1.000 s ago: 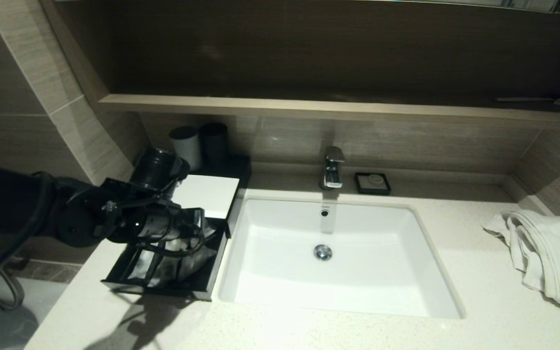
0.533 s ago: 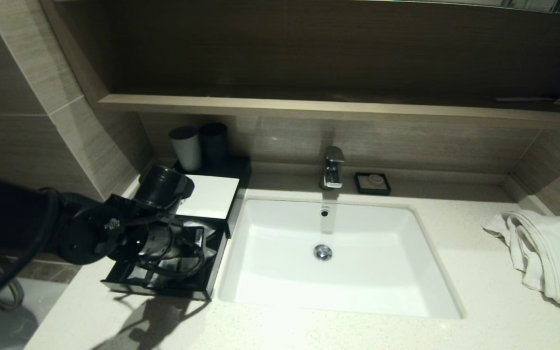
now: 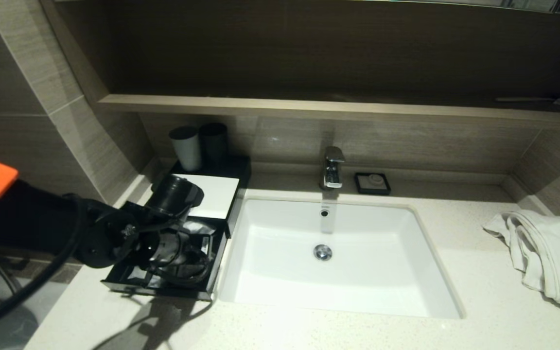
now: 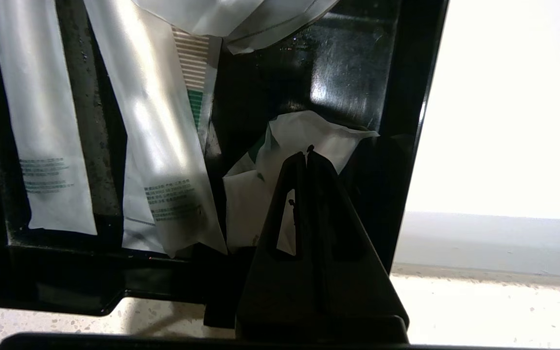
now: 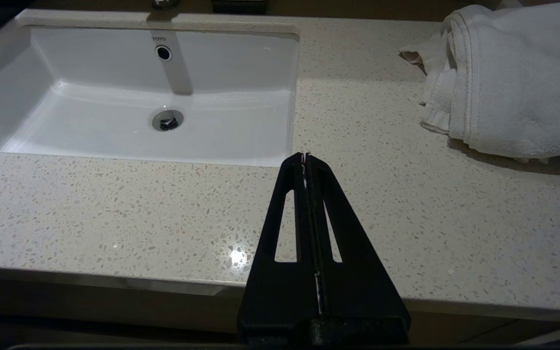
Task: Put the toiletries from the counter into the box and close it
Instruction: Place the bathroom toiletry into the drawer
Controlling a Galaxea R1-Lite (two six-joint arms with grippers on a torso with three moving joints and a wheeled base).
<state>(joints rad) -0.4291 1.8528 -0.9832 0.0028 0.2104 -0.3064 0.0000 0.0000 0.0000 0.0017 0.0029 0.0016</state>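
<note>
The black box (image 3: pixel 212 279) stands open on the counter, left of the sink, with its white lid (image 3: pixel 214 194) over the far half. Several white sachets lie inside: two long ones (image 4: pixel 42 121) (image 4: pixel 158 146) and a crumpled one (image 4: pixel 255 194). My left gripper (image 3: pixel 197 245) is down in the box's open half. In the left wrist view it (image 4: pixel 307 153) is shut, with nothing seen between the jaws, and its tips are over the crumpled sachet, near the box's wall (image 4: pixel 406 97). My right gripper (image 5: pixel 305 155) is shut and empty, parked at the counter's front edge.
The white sink (image 3: pixel 260 214) lies right of the box, with a tap (image 3: pixel 332 167) and a soap dish (image 3: pixel 372 183) behind it. Two cups (image 3: pixel 186 146) stand behind the box. A folded white towel (image 3: pixel 547 253) lies at the far right. A shelf (image 3: pixel 309 107) overhangs the back.
My left arm has moved right and down, bringing the shut gripper lower into the open box. The box, lid and sachets look unmoved.
</note>
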